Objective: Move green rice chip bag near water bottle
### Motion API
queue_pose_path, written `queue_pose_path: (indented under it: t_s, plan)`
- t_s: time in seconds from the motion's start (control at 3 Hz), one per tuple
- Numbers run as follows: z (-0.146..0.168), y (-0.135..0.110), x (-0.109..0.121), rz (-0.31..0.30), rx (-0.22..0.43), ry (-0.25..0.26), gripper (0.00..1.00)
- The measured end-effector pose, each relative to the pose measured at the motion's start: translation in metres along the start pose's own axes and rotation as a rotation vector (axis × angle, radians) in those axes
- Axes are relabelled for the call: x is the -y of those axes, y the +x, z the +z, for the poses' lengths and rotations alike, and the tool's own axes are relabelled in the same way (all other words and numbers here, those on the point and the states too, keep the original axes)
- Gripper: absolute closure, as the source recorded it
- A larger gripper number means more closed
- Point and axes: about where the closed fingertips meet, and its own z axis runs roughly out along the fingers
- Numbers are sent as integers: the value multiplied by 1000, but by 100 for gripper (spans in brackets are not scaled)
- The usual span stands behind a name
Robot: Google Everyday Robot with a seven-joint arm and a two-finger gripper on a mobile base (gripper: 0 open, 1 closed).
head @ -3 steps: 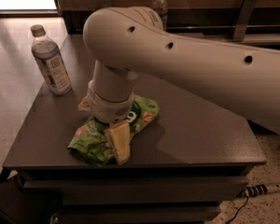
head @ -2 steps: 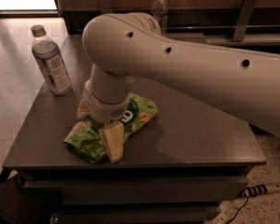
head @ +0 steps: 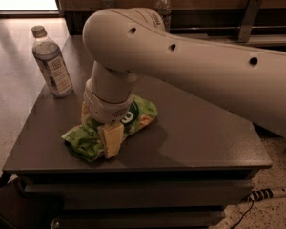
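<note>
My gripper point(head: 99, 128) sits low over the counter point(head: 195, 128), near its 7 o'clock corner. Its jaws are clamped across the green rice chip bag point(head: 138, 113), which is bunched up between them. Since a moment ago, bag and gripper have slid together a touch toward 10 o'clock. The grey-capped bottle point(head: 52, 63) stands at 10 o'clock from the bag. The water bottle point(head: 163, 7) is well apart, at 12 o'clock beyond the counter.
</note>
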Motion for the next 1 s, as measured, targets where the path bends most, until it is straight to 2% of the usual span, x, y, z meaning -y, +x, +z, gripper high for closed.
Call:
queue_pose_path:
  t_s: [0.33,0.67,1.0]
  plan:
    - [-1,-1,0,-1,-1,1,100]
    - [-4,2,3,-9,-3,11,100]
    - [-12,10,12,-33,-10,44,100]
